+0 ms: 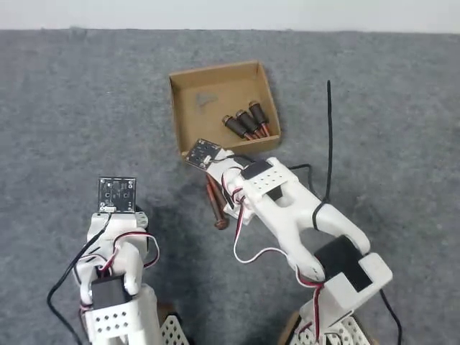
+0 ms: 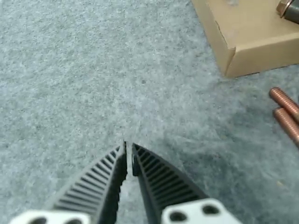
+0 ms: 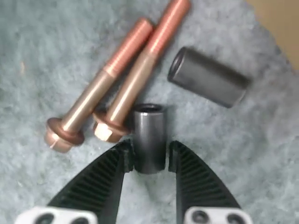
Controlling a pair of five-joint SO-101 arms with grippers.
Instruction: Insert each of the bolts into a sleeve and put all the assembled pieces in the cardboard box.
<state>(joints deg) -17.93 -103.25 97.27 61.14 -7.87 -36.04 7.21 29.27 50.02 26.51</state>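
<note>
My right gripper (image 3: 149,150) is part open around a dark steel sleeve (image 3: 149,133), one finger on each side, low over the carpet. A second sleeve (image 3: 208,77) lies just beyond it. Two copper bolts (image 3: 100,98) (image 3: 140,74) lie side by side next to the first sleeve, their heads near the fingertips. In the high view these bolts (image 1: 214,205) sit in front of the cardboard box (image 1: 176,108), which holds three assembled pieces (image 1: 248,122). My left gripper (image 2: 128,147) is shut and empty above bare carpet, left of the box (image 2: 243,42).
Grey carpet covers the whole table. A black cable (image 1: 329,136) runs up the right side past the box. The right arm's body (image 1: 302,215) hangs over the ground right of the bolts. Open carpet lies left of the box.
</note>
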